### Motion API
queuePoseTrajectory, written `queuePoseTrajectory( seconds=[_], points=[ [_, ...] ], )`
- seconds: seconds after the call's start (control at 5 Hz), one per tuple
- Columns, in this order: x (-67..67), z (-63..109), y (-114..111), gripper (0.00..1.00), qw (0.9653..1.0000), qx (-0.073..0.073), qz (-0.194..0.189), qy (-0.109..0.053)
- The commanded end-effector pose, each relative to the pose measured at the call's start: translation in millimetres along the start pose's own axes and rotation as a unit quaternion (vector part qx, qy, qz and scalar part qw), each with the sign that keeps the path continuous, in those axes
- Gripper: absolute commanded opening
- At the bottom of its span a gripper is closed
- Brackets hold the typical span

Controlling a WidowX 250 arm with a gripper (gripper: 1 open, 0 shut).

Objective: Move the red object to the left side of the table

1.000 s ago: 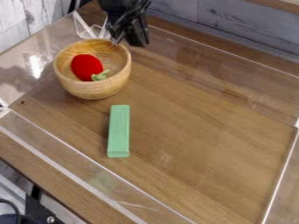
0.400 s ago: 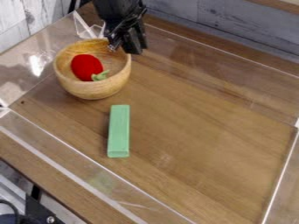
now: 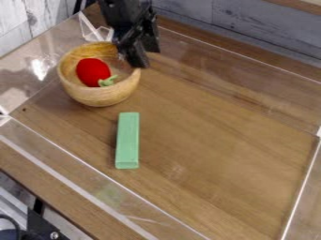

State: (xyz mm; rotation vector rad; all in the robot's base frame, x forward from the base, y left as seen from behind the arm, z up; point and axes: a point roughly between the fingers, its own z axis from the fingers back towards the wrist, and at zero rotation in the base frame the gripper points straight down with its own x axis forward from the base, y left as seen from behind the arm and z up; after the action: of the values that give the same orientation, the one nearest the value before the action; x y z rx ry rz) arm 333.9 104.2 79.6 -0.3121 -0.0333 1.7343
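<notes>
The red object (image 3: pixel 90 70) lies inside a wooden bowl (image 3: pixel 83 94) near the back left corner of the table (image 3: pixel 213 131), with a small green leafy tip at its lower right. The black tool (image 3: pixel 135 49) hangs over the bowl's far right rim with its fingers spread apart, grasping nothing and apart from the red object. A flat green block (image 3: pixel 128 140) lies on the table in front of the bowl, well apart from it.
</notes>
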Motion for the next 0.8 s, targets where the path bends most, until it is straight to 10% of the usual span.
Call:
queuePoseTrajectory(
  seconds=[0.0, 0.6],
  points=[
    [4.8, 16.5, -6.3, 0.00, 0.9997, -0.023, 0.004, -0.008],
    [6.9, 21.8, 1.0, 0.00, 0.9992, -0.026, 0.031, -0.001]
  ],
)
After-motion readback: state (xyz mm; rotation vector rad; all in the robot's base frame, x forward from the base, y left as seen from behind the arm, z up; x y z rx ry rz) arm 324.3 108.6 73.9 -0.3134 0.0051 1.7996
